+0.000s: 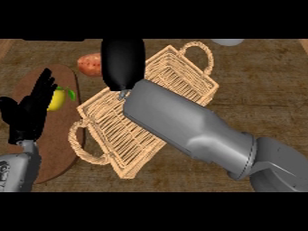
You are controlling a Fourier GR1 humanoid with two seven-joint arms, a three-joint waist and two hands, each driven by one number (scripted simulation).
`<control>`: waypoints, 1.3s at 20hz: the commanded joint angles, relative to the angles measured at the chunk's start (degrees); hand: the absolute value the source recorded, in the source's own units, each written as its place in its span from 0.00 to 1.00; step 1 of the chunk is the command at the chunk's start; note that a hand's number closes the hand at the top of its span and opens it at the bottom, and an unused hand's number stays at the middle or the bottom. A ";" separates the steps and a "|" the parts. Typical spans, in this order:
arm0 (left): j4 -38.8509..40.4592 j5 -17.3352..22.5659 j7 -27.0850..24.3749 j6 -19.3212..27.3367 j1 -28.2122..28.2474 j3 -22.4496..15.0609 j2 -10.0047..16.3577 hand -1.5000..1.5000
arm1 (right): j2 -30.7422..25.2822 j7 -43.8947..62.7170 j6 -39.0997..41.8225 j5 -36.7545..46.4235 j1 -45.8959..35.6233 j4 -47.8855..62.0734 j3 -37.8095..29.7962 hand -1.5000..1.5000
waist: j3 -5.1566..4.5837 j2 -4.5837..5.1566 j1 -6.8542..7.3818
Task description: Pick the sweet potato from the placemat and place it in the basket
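Right hand [123,63]: just beside sweet potato [88,64]; open or closed, cannot tell
Left hand [28,110]: spread, above placemat [56,153]

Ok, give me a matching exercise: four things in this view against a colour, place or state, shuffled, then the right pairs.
1. sweet potato
2. lemon
3. basket
4. left hand

A. woven, partly under the right forearm
B. open, fingers up, at the view's left
C. orange, next to the right hand
D. yellow, on the placemat

Pairs: 1-C, 2-D, 3-A, 4-B
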 commanded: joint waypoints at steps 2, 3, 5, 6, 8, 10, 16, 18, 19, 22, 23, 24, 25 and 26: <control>1.12 -0.42 -0.38 -0.31 -1.60 0.22 0.64 0.50 | 0.38 4.33 5.45 -1.48 -2.05 0.65 -0.23 1.00 | 0.00 0.12 0.38; -2.12 -0.29 1.37 0.08 0.32 -0.42 -0.04 0.50 | 0.38 1.43 4.24 -2.50 0.75 3.43 -0.48 1.00 | 0.01 0.18 0.80; 1.57 0.47 -1.99 -1.01 0.40 1.34 1.06 0.50 | 0.39 1.98 8.61 -4.58 2.47 2.03 -0.36 1.00 | -0.02 0.17 0.21; -1.01 1.06 0.86 -0.11 0.01 0.69 -0.35 0.50 | 0.39 -0.50 13.79 -7.23 -1.28 4.26 -4.24 1.00 | 0.01 0.03 0.12; 2.33 0.52 -1.06 -1.12 -1.30 1.10 0.92 0.50 | 0.39 0.29 14.43 -8.41 0.61 3.33 -1.98 1.00 | -0.02 0.26 0.40; -1.64 -0.88 1.38 1.15 0.09 -1.10 -1.50 0.50 | 0.39 -3.99 13.87 -8.86 1.49 6.83 -4.14 1.00 | 0.05 0.16 0.23; 2.19 -0.61 3.53 1.29 -5.24 0.32 -0.56 0.50 | 0.40 -2.25 13.34 -7.72 1.55 5.52 -3.27 1.00 | 0.03 0.22 -0.01; -2.57 0.80 -0.32 -1.96 2.01 0.33 0.62 0.50 | 0.40 -5.36 8.14 -6.26 3.73 10.06 -2.41 1.00 | 0.02 0.33 1.15; -2.87 -1.57 2.32 1.18 0.05 -2.11 -2.13 0.50 | 0.40 -7.33 7.65 -6.09 5.05 10.34 -2.42 1.00 | 0.04 0.31 0.67; -0.51 1.38 0.06 -2.37 -0.07 1.00 0.77 0.50 | 0.40 -3.37 10.89 -6.45 3.73 8.52 -0.59 1.00 | 0.00 0.35 0.90; -1.89 1.02 1.58 -1.30 -0.87 1.31 0.89 0.50 | 0.40 -4.35 10.70 -5.91 3.95 8.54 -1.56 1.00 | 0.03 0.21 0.42; -0.99 -0.41 0.15 -0.62 0.23 -0.01 -0.25 0.50 | 0.40 -6.07 10.61 -6.04 3.94 11.32 -2.70 1.00 | 0.03 0.29 0.38; -4.69 -0.66 2.85 0.21 1.96 -0.94 -1.10 0.50 | 0.40 -4.26 10.47 -4.83 6.05 8.99 -0.97 1.00 | 0.05 0.09 0.29; -1.17 -0.01 1.89 -0.17 -1.63 1.21 0.61 0.50 | 0.40 -6.91 9.83 -3.84 6.46 11.68 -1.96 1.00 | 0.05 0.17 -0.27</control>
